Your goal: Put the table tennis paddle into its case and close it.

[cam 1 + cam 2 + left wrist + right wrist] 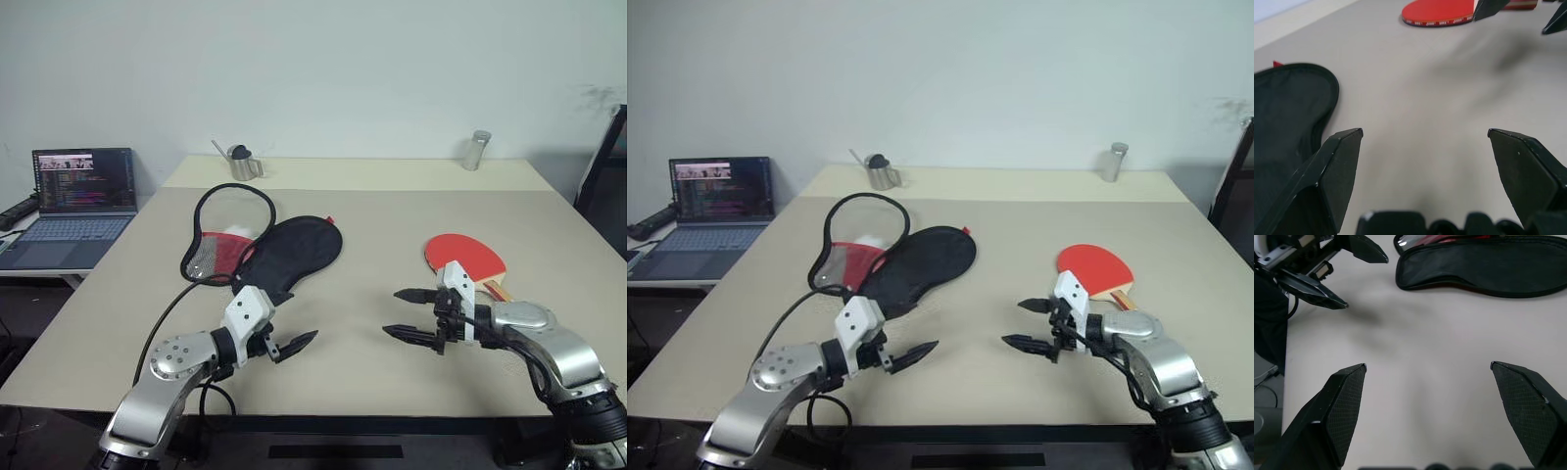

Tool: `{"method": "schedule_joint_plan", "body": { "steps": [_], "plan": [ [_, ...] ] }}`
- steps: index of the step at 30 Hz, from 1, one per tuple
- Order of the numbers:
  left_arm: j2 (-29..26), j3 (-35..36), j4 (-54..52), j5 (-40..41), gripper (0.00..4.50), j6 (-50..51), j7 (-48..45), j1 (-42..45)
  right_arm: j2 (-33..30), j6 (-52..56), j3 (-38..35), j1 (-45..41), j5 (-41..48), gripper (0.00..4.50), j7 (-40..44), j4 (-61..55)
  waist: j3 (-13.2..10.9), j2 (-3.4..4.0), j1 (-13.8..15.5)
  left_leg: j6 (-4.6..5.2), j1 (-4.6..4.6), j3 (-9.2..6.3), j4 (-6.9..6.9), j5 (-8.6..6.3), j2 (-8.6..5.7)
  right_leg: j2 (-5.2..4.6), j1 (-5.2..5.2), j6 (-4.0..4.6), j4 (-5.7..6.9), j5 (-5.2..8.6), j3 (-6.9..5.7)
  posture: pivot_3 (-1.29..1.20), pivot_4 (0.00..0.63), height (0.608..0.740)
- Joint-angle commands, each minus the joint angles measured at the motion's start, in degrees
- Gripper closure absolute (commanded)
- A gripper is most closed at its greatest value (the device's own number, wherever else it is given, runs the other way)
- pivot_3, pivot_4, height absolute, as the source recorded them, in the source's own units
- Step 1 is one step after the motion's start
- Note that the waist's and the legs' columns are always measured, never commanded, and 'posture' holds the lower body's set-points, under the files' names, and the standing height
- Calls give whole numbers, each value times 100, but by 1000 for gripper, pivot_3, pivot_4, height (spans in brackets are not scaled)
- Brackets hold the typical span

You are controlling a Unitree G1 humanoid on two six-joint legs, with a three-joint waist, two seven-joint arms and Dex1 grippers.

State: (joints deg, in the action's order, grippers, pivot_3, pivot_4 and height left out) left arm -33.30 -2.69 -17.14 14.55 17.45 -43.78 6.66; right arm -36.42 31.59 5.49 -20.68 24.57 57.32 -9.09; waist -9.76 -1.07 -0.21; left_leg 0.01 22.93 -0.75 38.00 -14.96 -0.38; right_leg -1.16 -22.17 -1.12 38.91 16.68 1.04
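Just behind the wide-open right tool (411,313) lies the paddle (465,257); left tool (294,345) also wide.

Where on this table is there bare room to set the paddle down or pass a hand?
Bare tabletop lies between the case and the paddle, ahead of both open pincers, left and right. The far strip between the metal cup and the tin is free too. It is crowded around the case's open flap.
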Motion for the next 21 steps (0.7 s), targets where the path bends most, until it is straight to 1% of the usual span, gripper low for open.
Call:
{"method": "schedule_joint_plan", "body": {
  "steps": [1,4,6,12,17,21],
  "plan": [
    [77,-103,-182,-38,0,22,77,52,-152,40,-144,59,18,17,-19,-231,0,0,5,0,0,-1,1,0,0,0,1,0,0,0,-1,0,150,740],
    [121,-139,-273,-21,0,74,124,93,-71,204,-262,100,166,17,-219,-396,0,0,7,0,-2,-2,4,0,0,0,7,0,0,0,-2,0,150,740],
    [175,-9,-322,149,0,167,151,137,-44,330,-291,60,249,17,-306,-533,0,0,1,0,-2,-4,4,0,0,0,6,0,1,0,-3,0,150,740],
    [90,326,-188,372,0,12,-12,-11,100,640,-312,-78,403,17,-593,-757,0,0,-4,-1,-2,-4,3,0,0,0,5,0,2,0,-4,0,150,740],
    [-116,709,-141,511,0,-66,-168,-230,479,866,-242,-312,505,17,-921,-737,0,0,-6,-1,-2,-5,2,0,0,0,5,1,1,1,-4,0,150,740],
    [-358,1108,403,510,0,-376,-359,-166,1053,1038,-204,-542,546,17,-1370,-688,0,0,-10,-1,-4,-6,2,1,1,1,4,2,3,1,-6,0,150,740]
  ]
}}
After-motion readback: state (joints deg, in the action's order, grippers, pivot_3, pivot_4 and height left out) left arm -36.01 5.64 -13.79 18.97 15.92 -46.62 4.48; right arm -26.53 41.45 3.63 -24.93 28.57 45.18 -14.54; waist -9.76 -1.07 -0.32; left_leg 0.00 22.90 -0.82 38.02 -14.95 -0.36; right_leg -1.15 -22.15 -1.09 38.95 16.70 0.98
